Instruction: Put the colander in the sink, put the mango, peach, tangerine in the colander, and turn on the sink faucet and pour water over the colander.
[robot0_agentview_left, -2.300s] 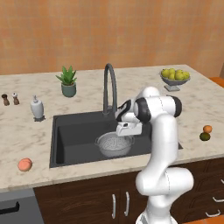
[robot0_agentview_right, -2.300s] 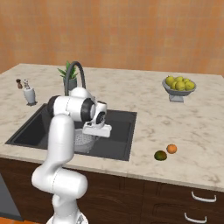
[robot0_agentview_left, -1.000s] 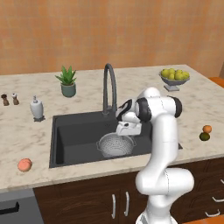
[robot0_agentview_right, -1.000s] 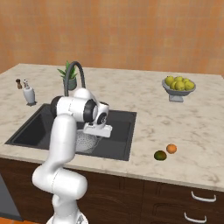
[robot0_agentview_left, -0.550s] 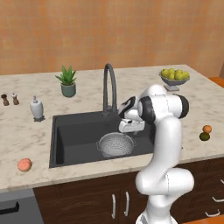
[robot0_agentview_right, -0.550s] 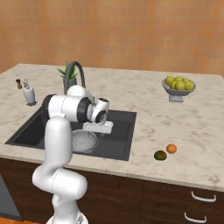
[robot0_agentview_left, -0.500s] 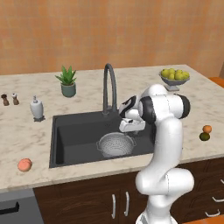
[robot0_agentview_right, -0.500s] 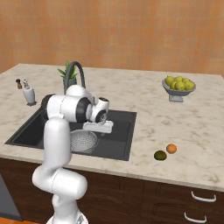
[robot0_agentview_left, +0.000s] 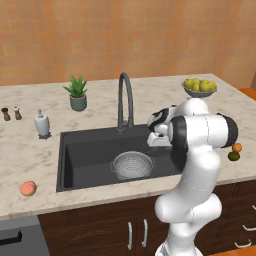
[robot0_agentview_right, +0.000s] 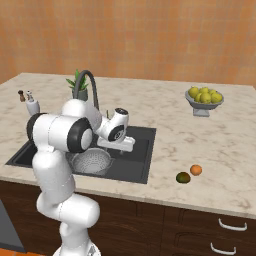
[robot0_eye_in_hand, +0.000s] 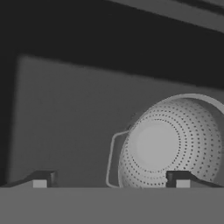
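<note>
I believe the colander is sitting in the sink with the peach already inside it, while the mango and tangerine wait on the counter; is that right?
Not quite: the colander in the sink is empty, as the hand view shows. The peach lies on the counter left of the sink in the left base view. The mango and tangerine do wait on the counter.

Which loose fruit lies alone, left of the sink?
The peach, pinkish-orange, alone left of the sink; mango and tangerine sit together on the right.

Colander (robot0_eye_in_hand: 168, 144): right rim cut off by hand view's edge. Sink (robot0_agentview_right: 142, 145): left part hidden behind arm in right base view. Two shakers (robot0_agentview_left: 11, 113): too small to tell apart.
</note>
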